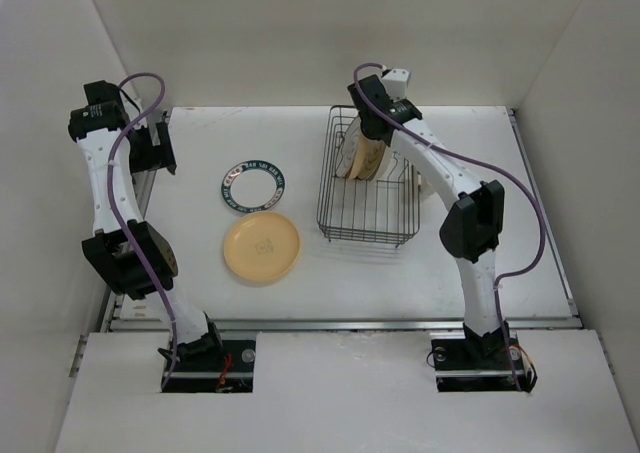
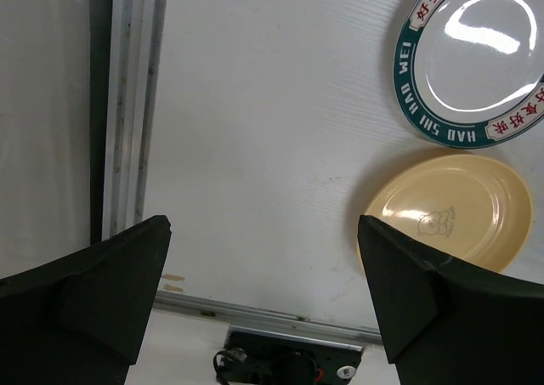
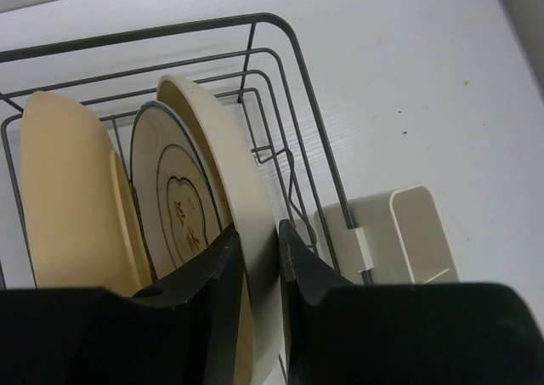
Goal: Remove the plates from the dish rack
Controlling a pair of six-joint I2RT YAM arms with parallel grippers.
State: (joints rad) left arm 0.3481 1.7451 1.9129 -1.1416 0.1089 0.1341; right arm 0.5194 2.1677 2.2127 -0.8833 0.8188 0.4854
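Note:
The dark wire dish rack (image 1: 365,213) stands right of the table's middle. Several plates stand upright at its far end (image 1: 362,158). In the right wrist view my right gripper (image 3: 259,240) is shut on the rim of a cream plate (image 3: 217,138), one finger on each side. Beside it stand a white plate with a dark motif (image 3: 170,189) and a pale yellow plate (image 3: 68,189). A white plate with a dark green rim (image 1: 252,186) and a yellow plate (image 1: 261,247) lie flat on the table. My left gripper (image 2: 263,232) is open and empty above the table's left side.
A small beige holder (image 3: 399,236) is clipped to the rack's right side. A metal rail (image 2: 127,104) runs along the table's left edge. White walls enclose the table on the left, back and right.

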